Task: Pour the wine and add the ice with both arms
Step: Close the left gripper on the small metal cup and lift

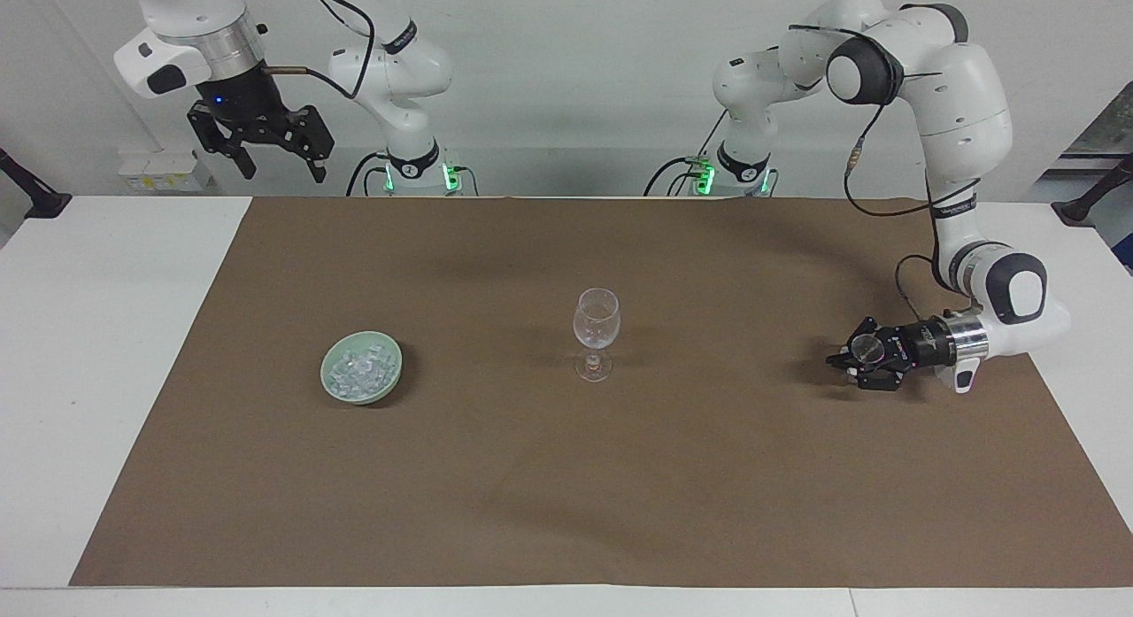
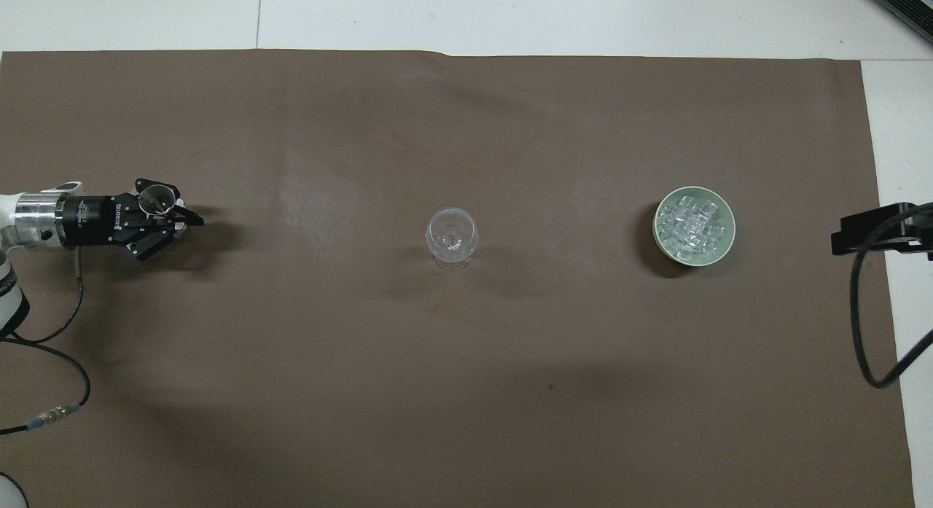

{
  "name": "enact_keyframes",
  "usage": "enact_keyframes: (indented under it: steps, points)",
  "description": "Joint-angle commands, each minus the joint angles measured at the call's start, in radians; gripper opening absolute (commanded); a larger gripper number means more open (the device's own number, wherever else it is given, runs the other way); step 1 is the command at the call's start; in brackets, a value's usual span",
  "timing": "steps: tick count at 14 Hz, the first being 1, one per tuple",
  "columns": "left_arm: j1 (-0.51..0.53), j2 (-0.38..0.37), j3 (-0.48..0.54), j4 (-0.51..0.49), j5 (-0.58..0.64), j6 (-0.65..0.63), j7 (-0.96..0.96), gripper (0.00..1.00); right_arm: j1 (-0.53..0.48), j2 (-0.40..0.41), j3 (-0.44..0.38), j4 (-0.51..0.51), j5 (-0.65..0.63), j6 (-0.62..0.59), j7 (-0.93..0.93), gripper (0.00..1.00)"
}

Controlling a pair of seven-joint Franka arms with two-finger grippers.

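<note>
A clear stemmed wine glass (image 1: 596, 329) (image 2: 452, 235) stands upright in the middle of the brown mat. A pale green bowl (image 1: 392, 380) (image 2: 725, 245) heaped with ice (image 1: 358, 372) (image 2: 691, 222) sits toward the right arm's end. My left gripper (image 1: 838, 361) (image 2: 191, 220) lies level just above the mat at the left arm's end, shut on a small clear cup (image 1: 866, 348) (image 2: 155, 200). I cannot make out the wine in it. My right gripper (image 1: 280, 168) waits high over the table edge near its base, open and with nothing in it.
The brown mat (image 1: 566, 475) covers most of the white table (image 1: 97, 334). A black part of the right arm and its looping cable (image 2: 871, 326) show over the mat's edge beside the bowl. The left arm's cable (image 2: 51, 340) trails over the mat.
</note>
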Motion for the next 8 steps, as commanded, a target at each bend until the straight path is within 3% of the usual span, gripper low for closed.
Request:
enact_keyframes:
  steps: [1,8]
  points:
    - [-0.005,-0.036,0.004,-0.011,-0.046,-0.038,-0.023,0.0,-0.003,0.002,0.0,0.01,0.002,-0.014,0.016,1.0]
    - [-0.053,-0.16,0.001,-0.017,-0.082,-0.063,-0.03,0.0,-0.003,0.002,0.0,0.01,0.002,-0.014,0.016,1.0]
